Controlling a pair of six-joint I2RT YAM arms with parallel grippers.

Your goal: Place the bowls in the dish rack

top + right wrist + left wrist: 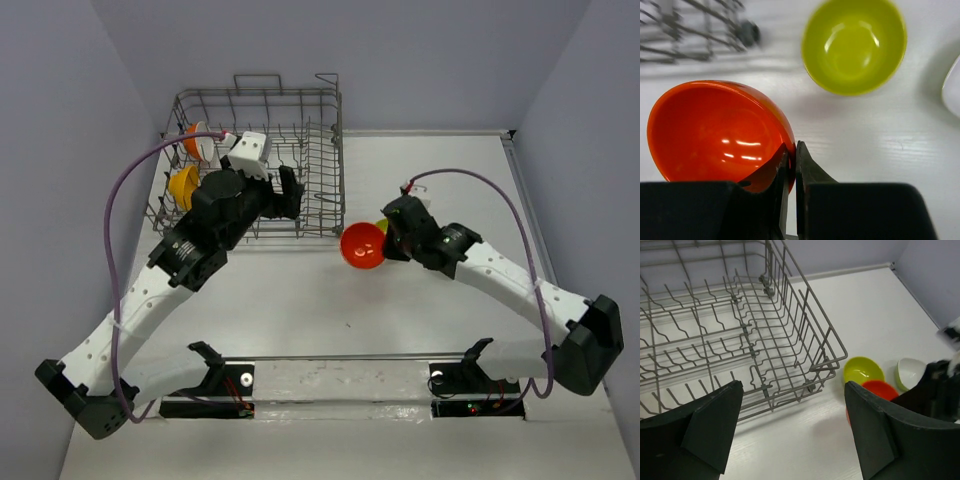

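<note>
The grey wire dish rack (pixel 300 125) stands at the far left and shows in the left wrist view (pixel 790 320). A white bowl with orange outside (pixel 198 142) and a yellow-orange bowl (pixel 183 186) stand on edge at its left end. My left gripper (pixel 283 195) hovers open and empty over the rack's near right part (pixel 792 386). My right gripper (pixel 385 235) is shut on the rim of the red-orange bowl (pixel 715 135) (pixel 362 246), which is tilted just right of the rack. The lime green bowl (pixel 854 45) and the white bowl (pixel 910 372) sit on the table behind it.
The white table (pixel 330 310) is walled by purple panels at left, back and right. The rack's raised handle loops (pixel 258 78) stick up at its far side. The right arm hides the white bowl in the top view.
</note>
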